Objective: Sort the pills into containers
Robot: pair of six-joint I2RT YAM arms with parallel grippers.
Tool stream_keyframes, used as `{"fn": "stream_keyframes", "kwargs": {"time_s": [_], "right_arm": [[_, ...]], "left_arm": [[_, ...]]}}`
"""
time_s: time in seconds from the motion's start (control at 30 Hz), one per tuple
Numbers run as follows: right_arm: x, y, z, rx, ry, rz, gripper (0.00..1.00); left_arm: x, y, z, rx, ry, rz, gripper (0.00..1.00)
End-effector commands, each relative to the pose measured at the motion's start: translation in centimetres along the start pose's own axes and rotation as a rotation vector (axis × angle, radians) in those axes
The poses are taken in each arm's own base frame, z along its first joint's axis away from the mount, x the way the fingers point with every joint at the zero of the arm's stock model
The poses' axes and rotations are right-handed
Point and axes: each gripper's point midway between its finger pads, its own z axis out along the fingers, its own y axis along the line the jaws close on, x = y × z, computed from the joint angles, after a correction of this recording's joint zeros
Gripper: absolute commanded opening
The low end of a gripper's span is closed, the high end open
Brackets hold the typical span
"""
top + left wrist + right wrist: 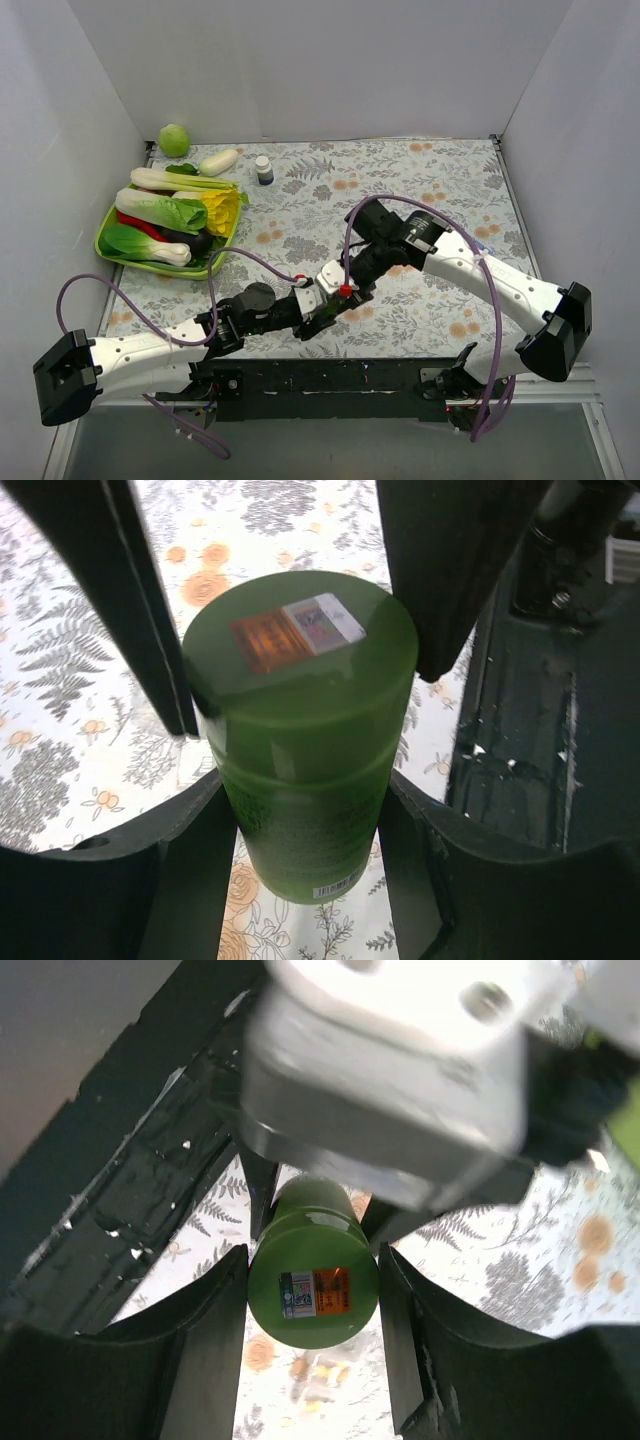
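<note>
Though white walls [300, 60] box it in on three sides, the table [420, 190] under its flower-printed cloth is the biggest thing before me. Along its near edge runs the black mounting plate [330, 380] that carries both arms. The left arm [140, 350] and the right arm [500, 280] reach toward each other and meet over the near middle of the cloth. Off toward the far left corner sits a lime-green plastic tray [165, 270] heaped with leafy vegetables. Just beyond it lie a round pale-green cabbage-like ball [174, 140] and a whitish oblong vegetable [219, 162]. Where the arms meet, a translucent green cylindrical plastic bottle [300, 770] is held above the cloth between them. The left gripper [300, 670] is clenched on it, a dark finger pressed to each side. The right gripper [312, 1260] grasps the same bottle from the opposite way, its fingers tight against the sides near the flat end. A small dark blue bottle with a white cap [264, 170] stands upright near the far edge, well apart from the arms. Smallest is the orange-and-white sticker [315, 1293] on the green bottle's flat end. The containers for the pills I cannot make out in any view, so I cannot tell where they lie.
</note>
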Motion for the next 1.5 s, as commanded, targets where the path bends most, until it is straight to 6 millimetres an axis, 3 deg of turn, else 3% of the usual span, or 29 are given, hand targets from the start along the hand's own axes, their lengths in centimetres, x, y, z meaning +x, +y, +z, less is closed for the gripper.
{"fn": "stream_keyframes", "kwargs": {"time_s": [0.0, 0.07, 0.13, 0.17, 0.27, 0.37, 0.4, 0.47, 0.5, 0.57, 0.73, 1.07, 1.47], "right_arm": [[-1.6, 1.1, 0.5, -0.07, 0.025, -0.309, 0.01], [-1.7, 0.6, 0.8, -0.054, 0.017, -0.277, 0.07], [-2.2, 0.7, 0.8, -0.024, -0.015, -0.235, 0.3], [-2.8, 0.8, 0.7, -0.008, -0.04, -0.146, 0.5], [-4.1, 0.6, -0.3, 0.018, -0.11, -0.011, 0.73], [-4.8, 0.1, -2.4, 0.051, -0.228, 0.101, 0.84], [-4.9, 0.2, -2.8, 0.061, -0.251, 0.241, 0.85], [-5.0, -1.0, -4.0, 0.137, -0.29, 0.285, 0.86], [-4.2, -0.4, -3.5, 0.131, -0.293, 0.407, 0.86], [-4.4, -0.2, -3.7, 0.147, -0.315, 0.444, 0.86], [-2.4, 0.0, -2.9, 0.182, -0.292, 0.612, 0.84], [1.4, -1.6, -2.0, 0.357, -0.174, 0.642, 0.93], [2.9, -1.5, -0.6, 0.341, -0.108, 0.691, 0.86]], "left_arm": [[-1.2, -1.9, -0.1, 0.111, -0.046, 0.083, 0.0], [-1.5, -1.8, -0.2, 0.102, -0.063, 0.081, 0.0], [-1.4, -1.6, -0.3, 0.092, -0.07, 0.075, 0.0], [-1.4, -1.5, -0.3, 0.085, -0.072, 0.072, 0.0], [-1.4, -1.1, -0.4, 0.058, -0.074, 0.054, 0.0], [-1.2, -0.9, -0.5, 0.038, -0.073, 0.039, 0.0], [-1.2, -0.8, -0.5, 0.032, -0.071, 0.036, 0.0], [-1.0, -0.7, -0.5, 0.021, -0.064, 0.023, 0.0], [-0.9, -0.6, -0.4, 0.017, -0.057, 0.02, 0.0], [-1.0, -0.4, -0.2, 0.011, -0.046, 0.012, 0.0], [-0.5, 0.0, 0.6, -0.008, 0.027, -0.033, 0.0], [-1.0, -0.2, 1.3, -0.009, 0.044, -0.094, 0.0], [-1.4, 0.5, 1.7, -0.046, 0.063, -0.106, 0.0]]}}
